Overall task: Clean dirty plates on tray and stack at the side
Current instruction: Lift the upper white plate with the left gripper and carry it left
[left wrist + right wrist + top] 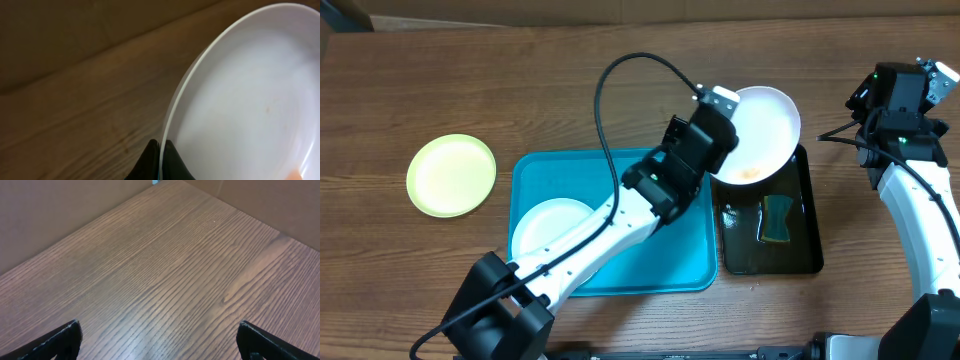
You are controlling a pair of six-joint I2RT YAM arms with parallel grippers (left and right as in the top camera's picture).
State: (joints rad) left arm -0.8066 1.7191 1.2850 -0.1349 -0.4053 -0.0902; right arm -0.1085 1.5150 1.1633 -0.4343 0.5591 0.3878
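pale yellow-green round plate left of the large turquoise plastic tray; 1 white round plate on it. overhead alone shows the left arm stretched across it; left gripper clamps a smeared white plate right of it; right gripper gapes.

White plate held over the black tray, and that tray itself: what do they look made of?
White plate: smooth, thin rim and a soft even sheen in the left wrist view, so probably plastic or melamine. Glazed ceramic can't be ruled out. Black tray: glossy, reflective surface with rounded corners, likely hard moulded plastic.
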